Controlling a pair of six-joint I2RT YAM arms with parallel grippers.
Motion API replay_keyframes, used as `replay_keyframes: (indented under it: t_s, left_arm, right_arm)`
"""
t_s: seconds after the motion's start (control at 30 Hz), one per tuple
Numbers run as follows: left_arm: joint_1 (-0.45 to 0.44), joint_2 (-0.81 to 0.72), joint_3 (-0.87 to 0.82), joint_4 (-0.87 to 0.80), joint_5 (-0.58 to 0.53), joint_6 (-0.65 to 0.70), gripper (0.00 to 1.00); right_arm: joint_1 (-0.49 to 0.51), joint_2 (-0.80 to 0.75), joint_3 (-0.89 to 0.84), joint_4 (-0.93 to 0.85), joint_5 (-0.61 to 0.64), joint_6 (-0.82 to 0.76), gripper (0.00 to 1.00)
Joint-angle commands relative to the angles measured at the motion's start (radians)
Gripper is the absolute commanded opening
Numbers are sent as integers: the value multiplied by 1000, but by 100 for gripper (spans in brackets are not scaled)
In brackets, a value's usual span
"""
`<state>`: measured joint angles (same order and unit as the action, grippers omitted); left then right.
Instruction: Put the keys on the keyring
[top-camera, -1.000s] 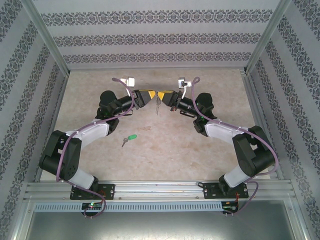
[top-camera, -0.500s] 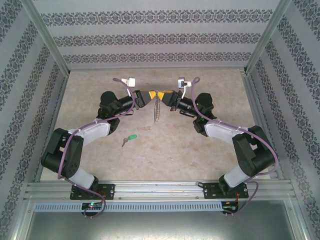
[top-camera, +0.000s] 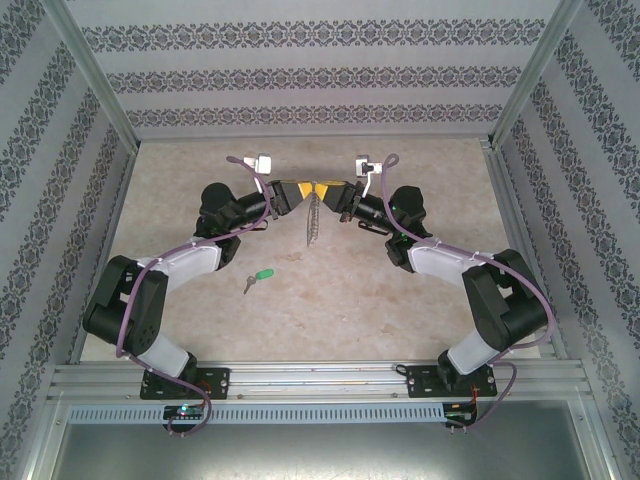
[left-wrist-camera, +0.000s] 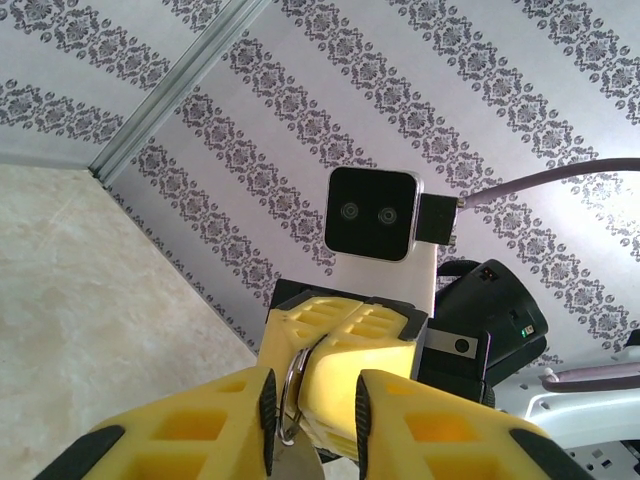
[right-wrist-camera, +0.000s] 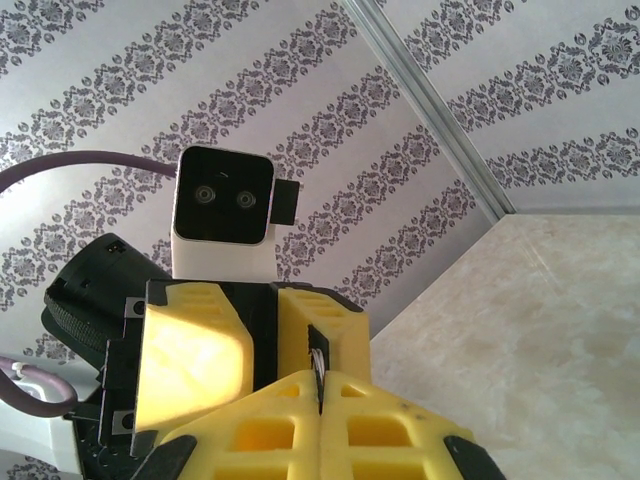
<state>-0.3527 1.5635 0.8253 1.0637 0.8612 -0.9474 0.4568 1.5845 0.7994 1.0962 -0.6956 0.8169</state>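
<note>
Right wrist: right gripper (right-wrist-camera: 318, 388) clamps the keyring (right-wrist-camera: 316, 362).

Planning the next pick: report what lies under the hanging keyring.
The table lies under the keyring, which hides a sliver of it. The key sits nearer, leftward, uncovered.

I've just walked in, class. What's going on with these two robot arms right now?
Both arms meet above the far middle of the table. The right gripper is pinched shut on the keyring, and its chain dangles between them. The left gripper has a finger on either side of the ring; whether it grips is unclear. The green-headed key lies on the table nearer the left arm, untouched.
</note>
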Motion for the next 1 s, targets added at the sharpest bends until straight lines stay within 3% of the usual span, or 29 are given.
replay_keyframes:
  t_s: [0.0,0.23,0.5,0.67,0.83,0.97]
  left_arm:
    - [-14,13,5,86,35,-8,26]
    - [-19,23,6,90,38,-7,19]
    - [-19,14,2,87,25,8,0]
    - [-18,-34,7,-23,25,92,0]
    - [-17,-108,38,-237,38,246,0]
    - [-16,-160,79,-434,45,399,0]
  right_arm:
    - [15,11,29,54,12,12,0]
    - [15,15,30,54,9,13,0]
    - [2,7,16,41,13,8,2]
    - [-64,-62,-34,-31,38,1,41]
    - [-114,-162,-46,-254,52,-90,58]
    - [-116,-233,-30,-496,132,-220,74]
